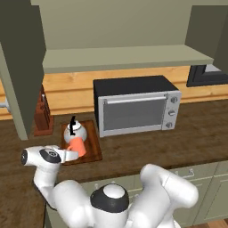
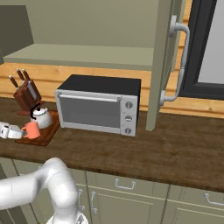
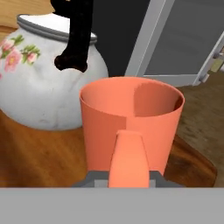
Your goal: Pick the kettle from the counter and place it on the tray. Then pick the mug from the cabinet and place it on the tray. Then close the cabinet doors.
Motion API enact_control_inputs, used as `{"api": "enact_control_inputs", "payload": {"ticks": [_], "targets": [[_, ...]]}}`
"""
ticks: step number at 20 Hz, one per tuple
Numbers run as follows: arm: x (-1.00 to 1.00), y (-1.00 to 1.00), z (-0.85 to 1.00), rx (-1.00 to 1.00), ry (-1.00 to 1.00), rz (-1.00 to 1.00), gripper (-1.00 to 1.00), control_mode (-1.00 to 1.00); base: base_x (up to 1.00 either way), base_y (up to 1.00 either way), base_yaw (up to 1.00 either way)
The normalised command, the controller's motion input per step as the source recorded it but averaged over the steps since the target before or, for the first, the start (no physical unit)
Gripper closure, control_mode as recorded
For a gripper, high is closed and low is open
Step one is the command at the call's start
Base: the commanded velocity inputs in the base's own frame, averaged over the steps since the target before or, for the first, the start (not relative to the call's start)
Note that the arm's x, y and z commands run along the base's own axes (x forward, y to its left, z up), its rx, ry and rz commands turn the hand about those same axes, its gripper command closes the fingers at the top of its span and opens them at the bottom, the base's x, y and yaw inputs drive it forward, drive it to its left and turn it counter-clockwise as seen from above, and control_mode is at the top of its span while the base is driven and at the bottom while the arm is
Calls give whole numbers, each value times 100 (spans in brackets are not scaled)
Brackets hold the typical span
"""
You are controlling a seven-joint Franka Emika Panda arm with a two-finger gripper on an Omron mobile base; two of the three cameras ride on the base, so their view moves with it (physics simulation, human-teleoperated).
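Simulated kitchen, seen from behind a white robot arm. Long dark wood-grain counter (image 1: 196, 129) with a grey glass-door oven (image 1: 136, 109) at its middle. Left of the oven, a reddish-brown tray (image 1: 91, 151) lying flat on the counter. On the tray, a squat silver-white kettle (image 1: 73, 131) with pink flowers and a thin black arched handle, standing upright at the far side. Just in front of the kettle, an orange-red mug (image 1: 76, 146), open mouth visible from the hand camera, handle turned toward the tool. Tool (image 1: 71, 155) reaching in low from the near left, jaws narrow and gripping the mug by its handle; mug at the near part of the tray, whether resting on it or just above hard to tell. Knife block (image 1: 42, 111) left of the tray, by the wall. Above, an olive-green cabinet (image 1: 116, 26) with a pale shelf, both cabinet doors (image 2: 164, 61) swung open.
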Motion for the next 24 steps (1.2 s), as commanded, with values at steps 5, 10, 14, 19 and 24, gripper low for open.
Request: {"api": "enact_control_inputs", "payload": {"ticks": [5, 10, 14, 19, 24], "targets": [[-1, -37, -27, 0, 0, 0, 100, -100, 0, 0, 0], [-13, -53, -26, 3, -4, 12, 100, -100, 0, 0, 0], [-20, -50, -9, 8, -7, 16, 100, -100, 0, 0, 0], [-12, -41, -5, 9, 0, 15, -100, -100, 0, 0, 0], [0, -17, -1, 9, 0, 16, -100, -100, 0, 0, 0]]}}
